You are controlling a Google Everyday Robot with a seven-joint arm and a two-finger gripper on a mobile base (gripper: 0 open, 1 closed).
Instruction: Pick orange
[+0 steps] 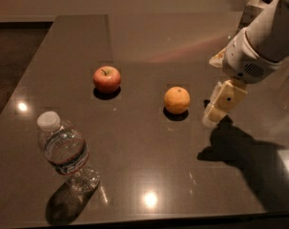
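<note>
The orange (177,99) is a small round yellow-orange fruit with a dark stem dot. It sits on the dark glossy table (149,166) near the middle. My gripper (214,114) hangs from the white arm at the right and is just right of the orange, a short gap apart, low over the table. It holds nothing that I can see.
A red apple (107,79) with a stem sits left of the orange. A clear water bottle (65,152) with a white cap stands at the front left. A pale box (252,9) with a brown object on top stands at the far right corner.
</note>
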